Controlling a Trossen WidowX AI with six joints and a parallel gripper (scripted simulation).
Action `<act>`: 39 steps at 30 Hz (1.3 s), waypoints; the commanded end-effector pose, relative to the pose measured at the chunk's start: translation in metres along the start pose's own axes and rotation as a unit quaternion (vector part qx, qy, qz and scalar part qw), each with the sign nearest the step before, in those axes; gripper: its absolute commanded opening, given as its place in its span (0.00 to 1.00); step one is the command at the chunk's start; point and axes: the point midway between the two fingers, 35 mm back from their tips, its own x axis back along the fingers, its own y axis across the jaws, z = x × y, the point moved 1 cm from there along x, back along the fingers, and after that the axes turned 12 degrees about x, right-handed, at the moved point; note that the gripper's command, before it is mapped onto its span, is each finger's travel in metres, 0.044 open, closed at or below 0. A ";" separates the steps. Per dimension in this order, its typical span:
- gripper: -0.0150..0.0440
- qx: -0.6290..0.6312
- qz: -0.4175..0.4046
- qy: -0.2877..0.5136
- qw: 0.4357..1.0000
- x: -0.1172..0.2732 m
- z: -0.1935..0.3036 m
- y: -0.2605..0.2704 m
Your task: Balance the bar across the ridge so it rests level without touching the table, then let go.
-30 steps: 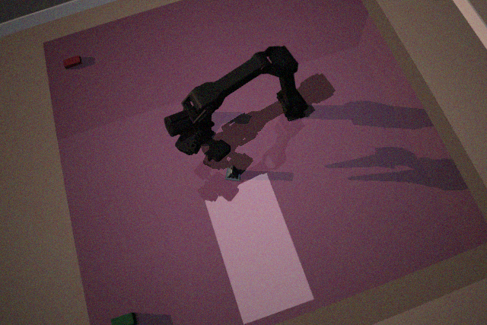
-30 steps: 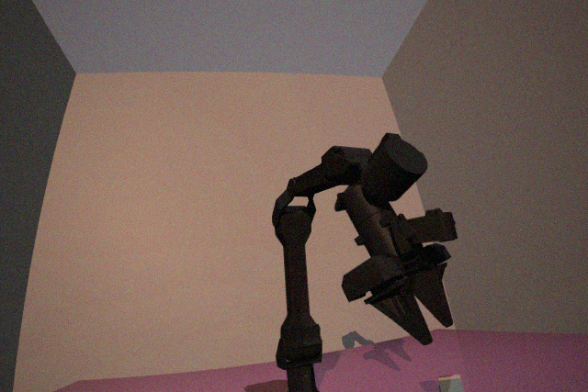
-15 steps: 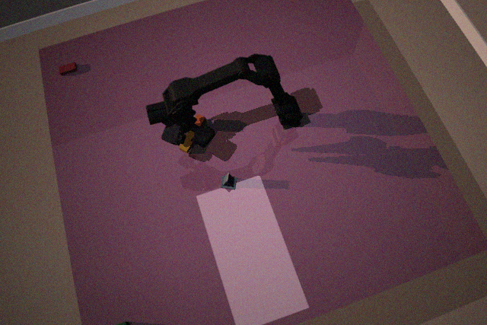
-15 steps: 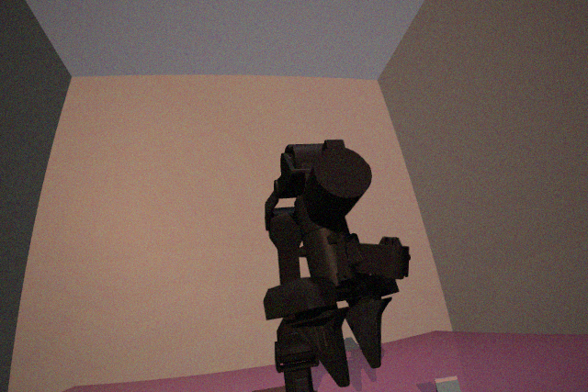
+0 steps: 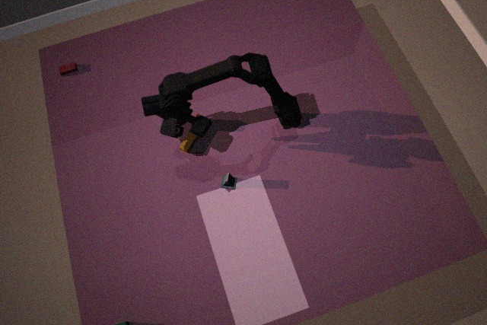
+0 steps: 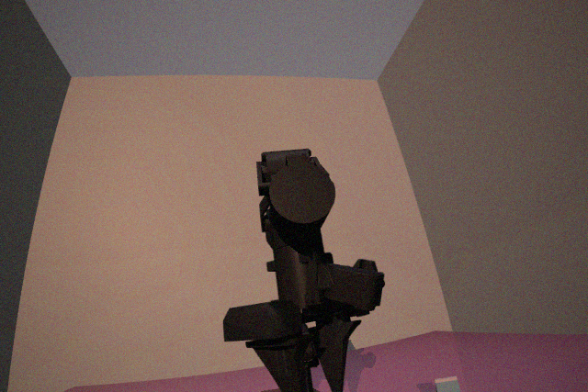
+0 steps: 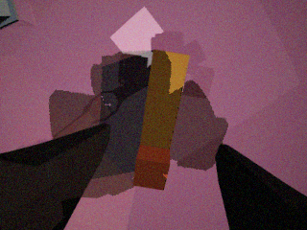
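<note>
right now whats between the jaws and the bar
Nothing. In the wrist view the yellow-and-orange bar lies flat on the purple mat, centred in the gap between the open jaws, with only bare mat on either side.
</note>
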 end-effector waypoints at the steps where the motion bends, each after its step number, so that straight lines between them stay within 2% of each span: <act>1: 0.79 0.003 -0.006 0.007 1.000 -0.026 0.002 0.001; 6: 0.79 0.003 -0.006 0.007 1.000 -0.058 0.004 0.003; 27: 0.79 0.003 -0.006 0.007 1.000 -0.084 0.004 0.004; 39: 0.79 0.003 -0.006 0.007 1.000 -0.085 0.004 0.004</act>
